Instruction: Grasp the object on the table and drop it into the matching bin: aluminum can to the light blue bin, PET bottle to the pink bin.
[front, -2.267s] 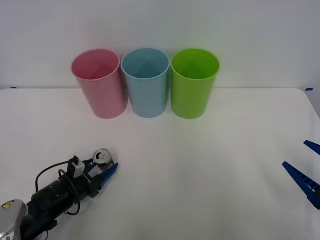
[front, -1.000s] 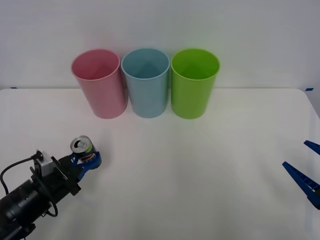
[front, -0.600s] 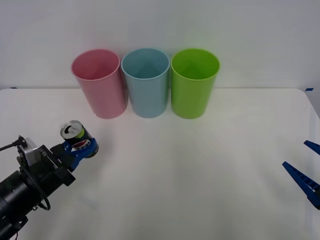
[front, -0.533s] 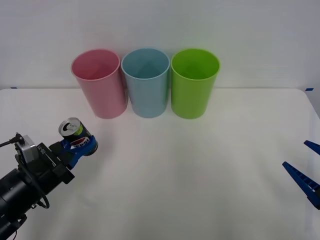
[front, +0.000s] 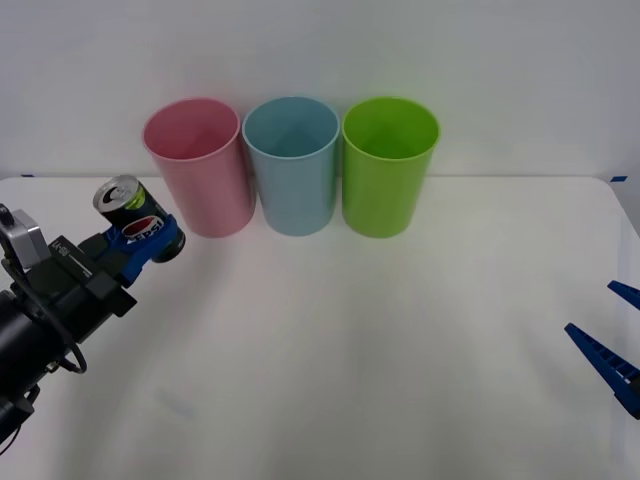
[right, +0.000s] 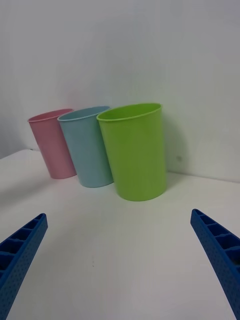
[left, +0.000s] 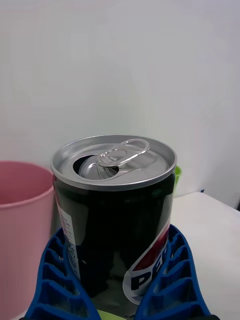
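Near the surface's (front: 400, 330) left edge, the left gripper (front: 140, 242) held the can (front: 135, 215) off the surface, its blue fingers (left: 57, 280) clenched round the lower body, just in front of the pink bin (front: 197, 165) and short of the light blue bin (front: 292, 163). The can looked light, stiff yet dentable and slick, so a moderate mid-body squeeze seemed best; its long axis tilted, open top up and toward the left edge. By the right edge the right gripper (front: 610, 345) waited, fingers spread and holding nothing.
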